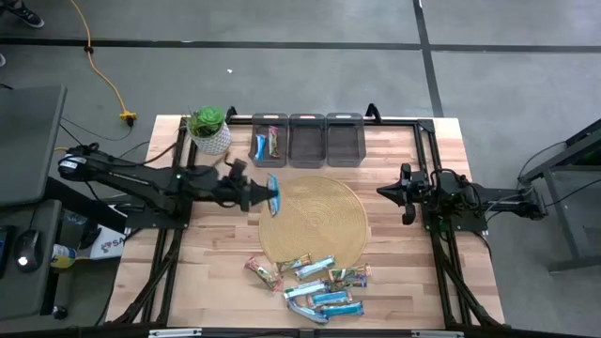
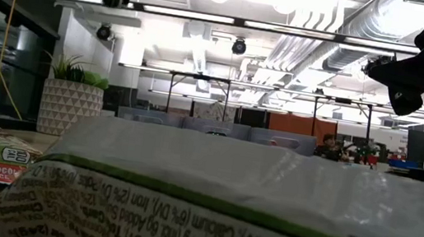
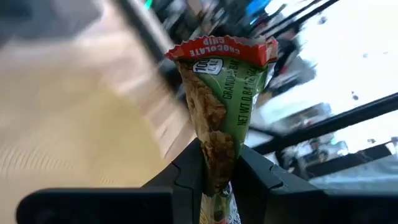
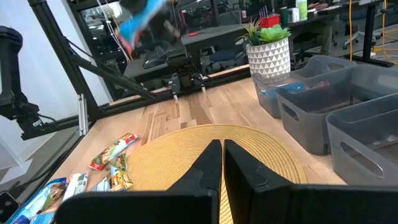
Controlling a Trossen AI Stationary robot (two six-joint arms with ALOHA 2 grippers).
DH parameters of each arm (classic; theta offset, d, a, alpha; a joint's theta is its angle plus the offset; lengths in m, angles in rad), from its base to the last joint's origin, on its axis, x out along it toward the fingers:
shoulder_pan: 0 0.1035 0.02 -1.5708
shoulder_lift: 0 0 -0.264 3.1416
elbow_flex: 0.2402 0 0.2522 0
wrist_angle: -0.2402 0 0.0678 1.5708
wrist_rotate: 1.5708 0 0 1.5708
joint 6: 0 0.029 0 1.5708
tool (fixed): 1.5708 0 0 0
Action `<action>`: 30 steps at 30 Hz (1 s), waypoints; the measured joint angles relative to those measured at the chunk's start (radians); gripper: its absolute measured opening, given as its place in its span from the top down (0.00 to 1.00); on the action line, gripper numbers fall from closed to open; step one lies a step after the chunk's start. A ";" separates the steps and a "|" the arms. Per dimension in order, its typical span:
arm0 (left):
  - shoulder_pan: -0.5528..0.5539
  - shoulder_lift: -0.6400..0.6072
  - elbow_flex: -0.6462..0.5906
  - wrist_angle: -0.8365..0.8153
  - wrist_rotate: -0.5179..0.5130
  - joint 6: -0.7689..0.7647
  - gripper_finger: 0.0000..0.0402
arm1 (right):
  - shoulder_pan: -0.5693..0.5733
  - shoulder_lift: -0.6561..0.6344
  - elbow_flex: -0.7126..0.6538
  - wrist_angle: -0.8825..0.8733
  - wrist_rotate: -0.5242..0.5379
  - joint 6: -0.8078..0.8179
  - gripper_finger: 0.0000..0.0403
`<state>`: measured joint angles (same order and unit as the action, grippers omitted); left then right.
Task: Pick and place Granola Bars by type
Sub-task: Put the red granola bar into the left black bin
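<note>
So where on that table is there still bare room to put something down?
Most of the round woven mat is bare, as are the middle and right dark grey bins. It is crowded along the near edge, where foil-wrapped granola bars pile up.

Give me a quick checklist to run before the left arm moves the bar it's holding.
1. Grip: left gripper shut on the foil-wrapped granola bar, which stands upright between the fingers: ok.
2. Bar type: green with a red edge in the left wrist view, blue from above: cannot tell.
3. Bar over a bin: it hangs at the round woven straw mat's edge, short of the three dark grey plastic bins: not ok.
4. Right gripper shut, beside the mat, off the path: ok.
</note>
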<state>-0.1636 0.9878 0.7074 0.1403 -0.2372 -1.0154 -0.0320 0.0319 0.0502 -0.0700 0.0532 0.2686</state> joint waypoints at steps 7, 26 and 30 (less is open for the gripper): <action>0.000 -0.114 0.004 0.121 -0.244 0.216 0.84 | 0.000 0.000 0.000 0.000 0.000 0.000 1.00; 0.152 -0.030 0.565 -0.370 -0.732 0.486 0.84 | 0.000 0.000 0.000 0.000 0.000 0.000 1.00; 0.297 0.100 0.756 -0.645 -0.628 0.400 0.84 | 0.000 0.000 0.000 0.000 0.000 0.000 1.00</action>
<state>0.1335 1.0879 1.4639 -0.5043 -0.8649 -0.6156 -0.0319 0.0319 0.0502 -0.0700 0.0528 0.2685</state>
